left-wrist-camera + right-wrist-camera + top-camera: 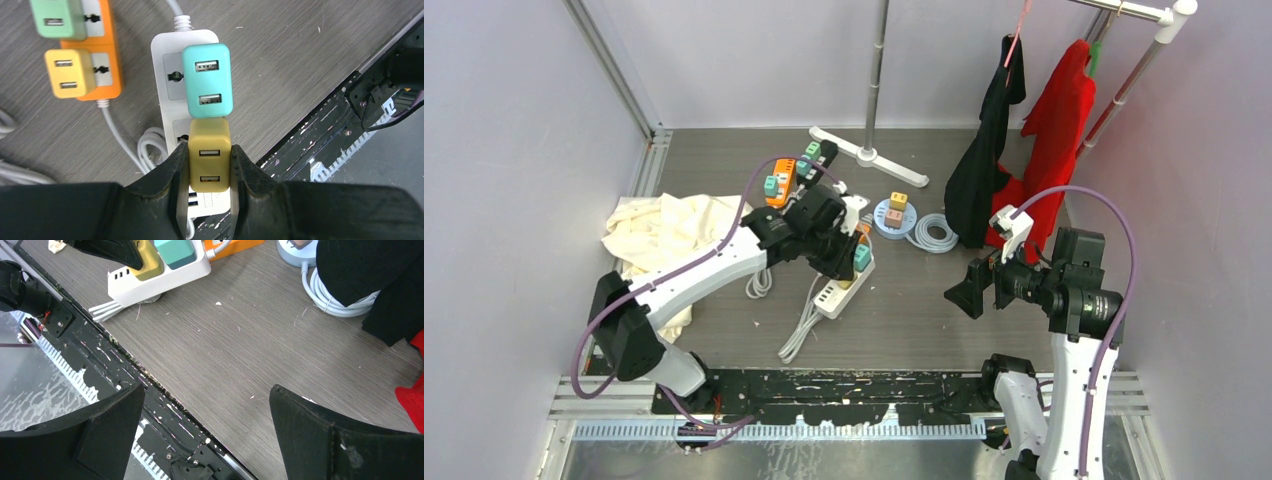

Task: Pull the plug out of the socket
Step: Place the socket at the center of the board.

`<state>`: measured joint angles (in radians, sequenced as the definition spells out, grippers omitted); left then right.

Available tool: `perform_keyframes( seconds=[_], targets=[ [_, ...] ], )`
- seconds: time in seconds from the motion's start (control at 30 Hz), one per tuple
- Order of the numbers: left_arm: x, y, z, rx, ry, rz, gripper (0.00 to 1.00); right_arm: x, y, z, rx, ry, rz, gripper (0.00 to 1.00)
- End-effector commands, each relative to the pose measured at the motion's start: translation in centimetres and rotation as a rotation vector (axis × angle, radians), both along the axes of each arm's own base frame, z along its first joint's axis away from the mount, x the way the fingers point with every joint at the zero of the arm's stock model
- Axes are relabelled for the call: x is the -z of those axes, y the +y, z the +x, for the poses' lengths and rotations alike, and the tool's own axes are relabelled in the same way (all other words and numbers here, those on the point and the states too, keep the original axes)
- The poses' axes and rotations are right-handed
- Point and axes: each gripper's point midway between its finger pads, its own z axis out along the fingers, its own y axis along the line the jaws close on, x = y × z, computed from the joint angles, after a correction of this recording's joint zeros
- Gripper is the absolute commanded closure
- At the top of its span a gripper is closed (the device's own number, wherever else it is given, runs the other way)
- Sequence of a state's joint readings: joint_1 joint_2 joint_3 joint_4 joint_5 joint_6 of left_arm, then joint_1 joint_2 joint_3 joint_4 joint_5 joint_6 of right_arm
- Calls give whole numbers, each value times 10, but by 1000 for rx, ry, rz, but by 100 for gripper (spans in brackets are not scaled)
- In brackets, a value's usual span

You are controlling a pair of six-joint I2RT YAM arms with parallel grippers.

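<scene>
Grey wood-grain table (924, 320): white power strip (834, 298), orange strip (780, 183), cream cloth (664, 230), coiled cable (936, 233).

Right gripper (207, 390) gapes wide; white power strip (165, 280) holds, seemingly, a mustard plug (147, 260).

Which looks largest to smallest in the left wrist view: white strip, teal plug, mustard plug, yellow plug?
1. white strip.
2. teal plug and mustard plug: near alike, mustard closer to the camera, so unranked.
3. yellow plug.

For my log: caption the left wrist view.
Left gripper grips mustard USB plug in white power strip, beside teal plug.
</scene>
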<state>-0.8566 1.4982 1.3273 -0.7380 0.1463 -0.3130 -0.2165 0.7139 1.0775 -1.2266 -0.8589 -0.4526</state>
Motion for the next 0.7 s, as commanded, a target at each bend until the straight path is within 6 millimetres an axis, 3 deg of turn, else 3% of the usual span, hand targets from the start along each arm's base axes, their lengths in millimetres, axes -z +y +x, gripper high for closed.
perform_keyframes(
  seconds=[0.0,0.37,0.67],
  targets=[
    [-15,-38,-4,73,-33,-129,100,-4,0,8,-2,-27,14,0],
    [53,-76,-16,164,-41,8,100,5,-2,10,-2,-14,6,0],
    [86,-78,-21,216,-87,84,98,14,5,-4,-132,-38,-18,0]
  ],
)
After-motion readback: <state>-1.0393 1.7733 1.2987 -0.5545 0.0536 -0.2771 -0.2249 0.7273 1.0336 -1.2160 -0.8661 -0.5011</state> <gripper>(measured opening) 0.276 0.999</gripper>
